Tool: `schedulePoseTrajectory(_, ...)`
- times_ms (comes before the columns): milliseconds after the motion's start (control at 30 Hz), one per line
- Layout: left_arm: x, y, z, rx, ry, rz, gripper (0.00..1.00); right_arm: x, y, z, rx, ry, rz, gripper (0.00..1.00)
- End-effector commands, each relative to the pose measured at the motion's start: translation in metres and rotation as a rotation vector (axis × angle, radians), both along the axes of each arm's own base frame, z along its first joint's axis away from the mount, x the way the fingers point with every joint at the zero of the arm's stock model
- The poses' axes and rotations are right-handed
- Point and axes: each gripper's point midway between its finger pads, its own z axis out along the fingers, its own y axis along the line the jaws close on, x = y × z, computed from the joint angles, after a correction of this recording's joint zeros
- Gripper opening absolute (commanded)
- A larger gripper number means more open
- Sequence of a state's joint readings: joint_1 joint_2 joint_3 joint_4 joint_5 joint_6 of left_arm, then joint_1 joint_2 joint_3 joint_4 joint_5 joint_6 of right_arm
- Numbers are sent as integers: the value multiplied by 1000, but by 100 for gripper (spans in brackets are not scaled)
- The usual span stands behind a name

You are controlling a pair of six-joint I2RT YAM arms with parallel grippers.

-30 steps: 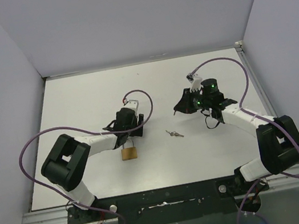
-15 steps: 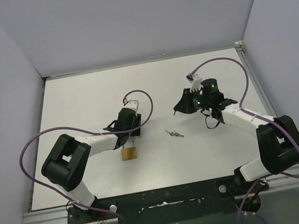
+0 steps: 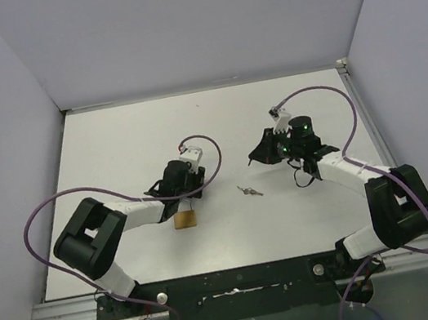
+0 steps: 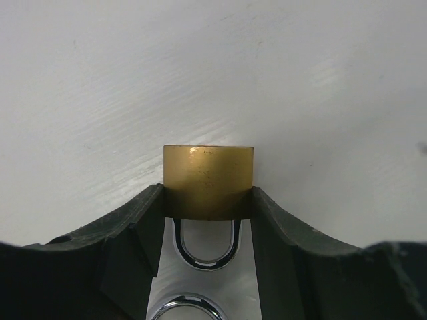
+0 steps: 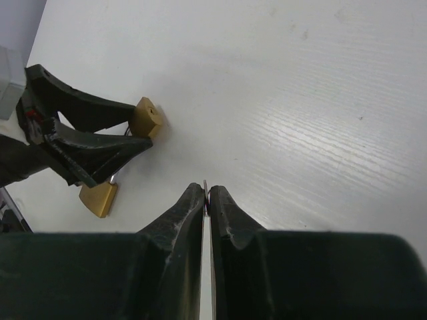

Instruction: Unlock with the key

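- The left fingers (image 4: 152,210) are closed partway onto the brass padlock (image 4: 208,180). Its body is pinched between their tips, with the shackle (image 4: 207,248) pointing back toward the wrist.
- One key (image 3: 249,191) lies untouched on the tabletop (image 3: 112,145), to the right of the left fingers and a little nearer than the right fingers (image 5: 192,203).
- The right fingers are pressed together, and another key is held in them.
- Securing the lock is judged to be the step in hand. Next, the right fingers would need to bring their key to the padlock.

The padlock (image 4: 208,180) is brass-gold with a shiny silver shackle (image 4: 207,265), the fingers (image 4: 127,233) black, the table (image 4: 313,73) white (faint grain streaks), the cables (image 3: 310,91) purple, the key (image 3: 249,192) silvery
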State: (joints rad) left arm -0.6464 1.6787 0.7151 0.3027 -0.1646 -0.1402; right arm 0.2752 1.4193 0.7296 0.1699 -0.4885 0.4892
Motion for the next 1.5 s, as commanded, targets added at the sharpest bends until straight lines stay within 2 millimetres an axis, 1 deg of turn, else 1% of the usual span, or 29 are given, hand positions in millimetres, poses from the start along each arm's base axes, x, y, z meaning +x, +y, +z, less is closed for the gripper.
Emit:
schedulePoseTrajectory(0, 20, -45, 97, -238, -314, -170, 0, 17, -1, 14, 58, -89, -62, 0)
schedulePoseTrajectory(67, 18, -52, 106, -267, -343, -215, 0, 19, -1, 17, 77, -110, -79, 0)
schedulePoseTrajectory(233, 8, -68, 119, -343, -417, -322, 0, 20, 1, 22, 92, -124, -120, 0)
schedulePoseTrajectory(333, 1, -77, 125, -392, -459, -387, 0, 18, 7, 33, 91, -180, -147, 0)
schedulePoseTrajectory(467, -11, -85, 131, -442, -512, -471, 0, 16, 6, 49, 85, -253, -214, 0)
schedulePoseTrajectory(500, -14, -87, 135, -457, -540, -492, 0, 15, 6, 53, 89, -267, -227, 0)
schedulePoseTrajectory(567, -20, -90, 138, -474, -574, -532, 0, 14, 5, 59, 103, -286, -244, 0)
schedulePoseTrajectory(733, -30, -97, 137, -484, -625, -604, 0, 12, 5, 71, 138, -324, -263, 0)
schedulePoseTrajectory(933, -43, -104, 135, -491, -715, -672, 0, 8, 14, 78, 164, -342, -249, 0)
schedulePoseTrajectory(1100, -51, -115, 132, -439, -770, -733, 0, 2, 24, 78, 169, -343, -257, 0)
schedulePoseTrajectory(1267, -53, -119, 134, -414, -802, -745, 0, -5, 28, 78, 184, -344, -275, 0)
schedulePoseTrajectory(1467, -53, -119, 140, -408, -828, -743, 0, -15, 27, 73, 199, -349, -297, 0)
